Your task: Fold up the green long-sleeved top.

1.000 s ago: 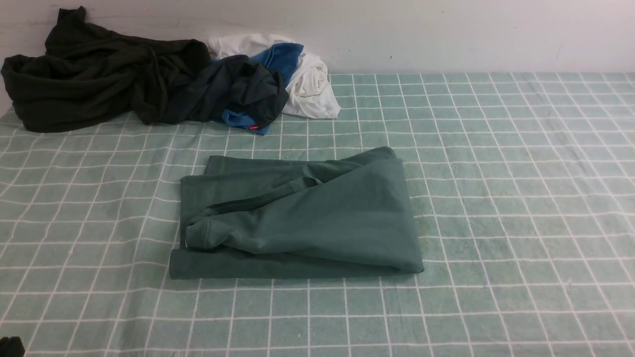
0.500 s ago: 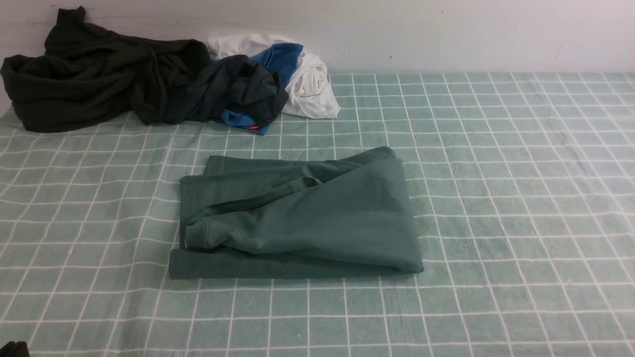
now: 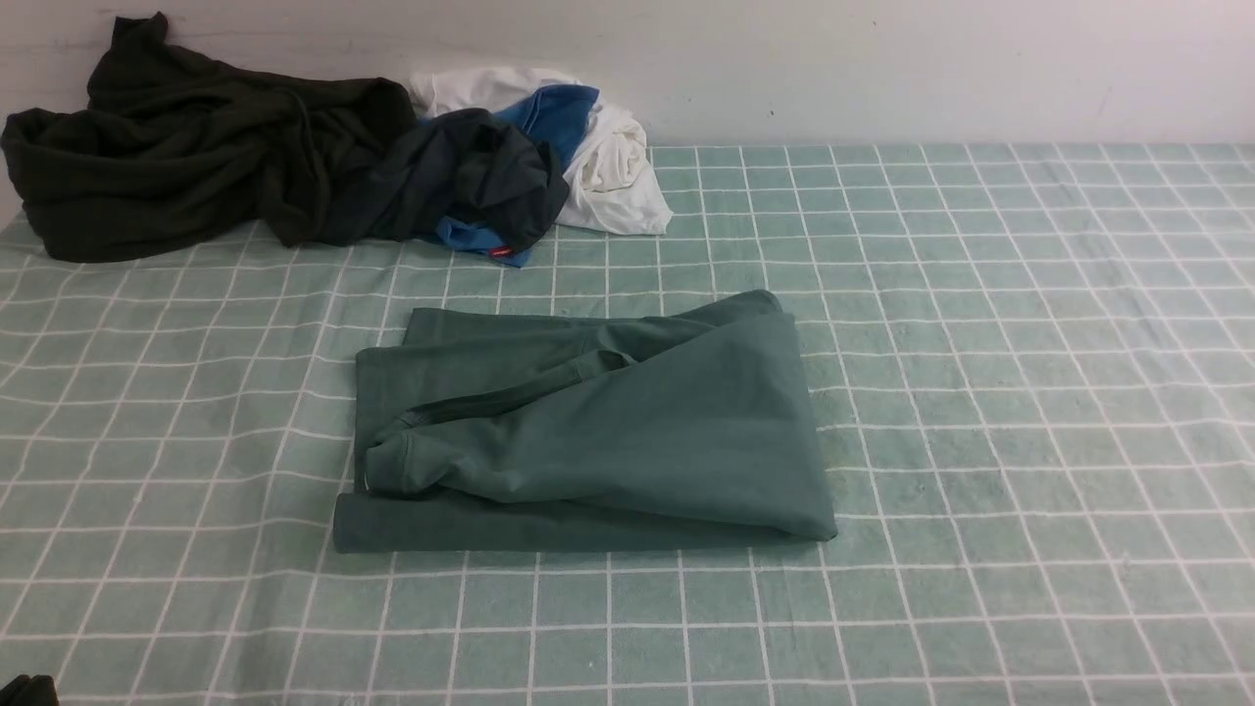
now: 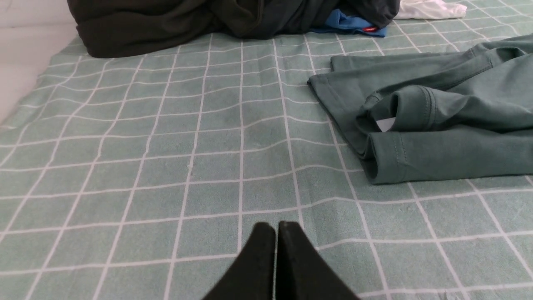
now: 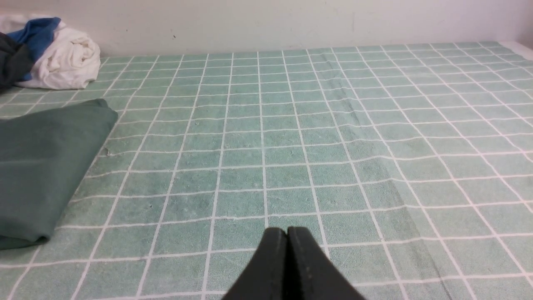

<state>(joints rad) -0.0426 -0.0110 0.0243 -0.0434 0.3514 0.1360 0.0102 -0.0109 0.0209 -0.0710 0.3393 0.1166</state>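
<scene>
The green long-sleeved top (image 3: 598, 431) lies folded into a compact bundle in the middle of the checked cloth, a cuffed sleeve end on its left side. It also shows in the left wrist view (image 4: 437, 121) and in the right wrist view (image 5: 41, 166). My left gripper (image 4: 277, 227) is shut and empty, over bare cloth to the left of the top, well apart from it. My right gripper (image 5: 287, 231) is shut and empty, over bare cloth to the right of the top. In the front view only a dark bit of the left arm (image 3: 25, 689) shows at the bottom left corner.
A very dark olive-black garment (image 3: 186, 147) is heaped at the back left. Next to it lies a dark charcoal garment (image 3: 471, 176) with blue and white cloth (image 3: 613, 167). A white wall runs behind the table. The green checked cloth (image 3: 1029, 392) covers the table.
The dark bit of the left arm at the bottom left corner has sunk lower in the front view. The top has not moved.
</scene>
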